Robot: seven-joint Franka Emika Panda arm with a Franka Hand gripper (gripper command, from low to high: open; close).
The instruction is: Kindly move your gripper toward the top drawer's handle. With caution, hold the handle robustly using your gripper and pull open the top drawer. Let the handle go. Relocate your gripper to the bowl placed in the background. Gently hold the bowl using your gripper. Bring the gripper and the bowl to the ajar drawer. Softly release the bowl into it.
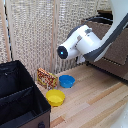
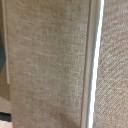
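Exterior view: the white arm reaches from the dresser side toward the screen; the blue bowl sits untouched on the wooden floor beside a yellow bowl, so placing remains. Wrist view: the dresser's brown fabric panels; end effector unseen, state indeterminable.

The small, round, shallow bright-blue bowl sits upright and empty on the light wooden floor, far from the dark dresser at the exterior view's right; its drawers are hidden behind the arm.
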